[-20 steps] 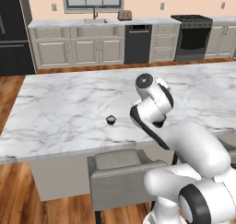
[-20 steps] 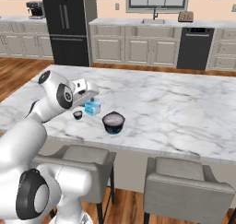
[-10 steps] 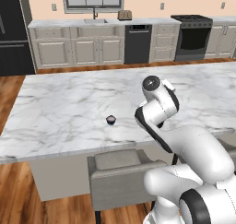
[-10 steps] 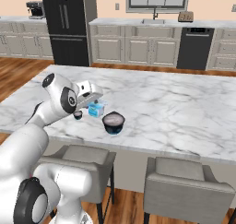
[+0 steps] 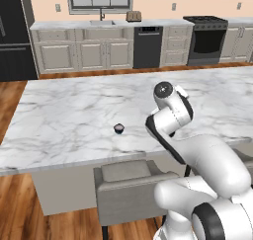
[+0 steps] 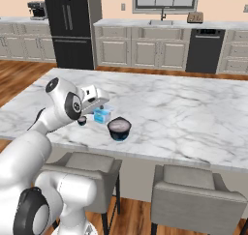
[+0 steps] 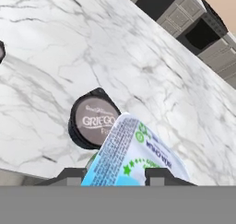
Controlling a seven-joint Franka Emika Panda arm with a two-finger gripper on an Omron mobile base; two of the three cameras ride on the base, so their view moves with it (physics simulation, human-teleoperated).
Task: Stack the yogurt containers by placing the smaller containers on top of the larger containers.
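Observation:
My gripper (image 7: 115, 177) is shut on the translucent blue cup (image 7: 133, 156), with a dark fingertip (image 7: 69, 176) showing on either side of it. In the right base view the blue cup (image 6: 102, 114) hangs just above the counter under my gripper (image 6: 100, 108), close to the left of the wide dark tub (image 6: 119, 128). That tub (image 7: 92, 121) stands upright on the marble with its pale grey top up, partly covered by the held cup in the hand view. The tiny dark cup (image 6: 82, 120) rests on the counter to the left, away from the others, as the tiny dark cup (image 5: 119, 129) does in the left base view.
The marble island counter (image 6: 184, 108) stretches wide to the right and back. Two grey stools (image 6: 193, 190) stand at its near edge. Cabinets, a dishwasher and a black fridge (image 6: 72, 26) line the far wall.
My hand has carried the blue cup rightward toward the wide dark tub and a little lower. The tub and the tiny cup have not moved.

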